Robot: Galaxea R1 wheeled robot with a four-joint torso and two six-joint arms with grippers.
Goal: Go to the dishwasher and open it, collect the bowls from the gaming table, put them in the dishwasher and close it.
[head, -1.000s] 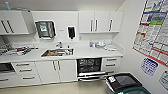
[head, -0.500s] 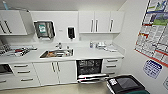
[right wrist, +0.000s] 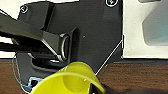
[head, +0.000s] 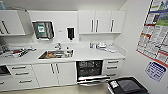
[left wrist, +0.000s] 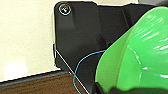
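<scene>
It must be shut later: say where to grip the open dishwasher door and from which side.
Probably the free front edge of the brushed-steel dishwasher door, from in front and below: it stands slanted, only partly lowered, outer face turned floorward.

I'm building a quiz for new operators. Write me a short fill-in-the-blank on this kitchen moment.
1. The dishwasher door is ___, its dark interior showing.
2. The bowl in the left wrist view is coloured ___.
3. The bowl in the right wrist view is coloured ___.
4. The steel sink is set into the counter to the ___ of the dishwasher in the head view.

Missing words: open; green; yellow; left
</scene>
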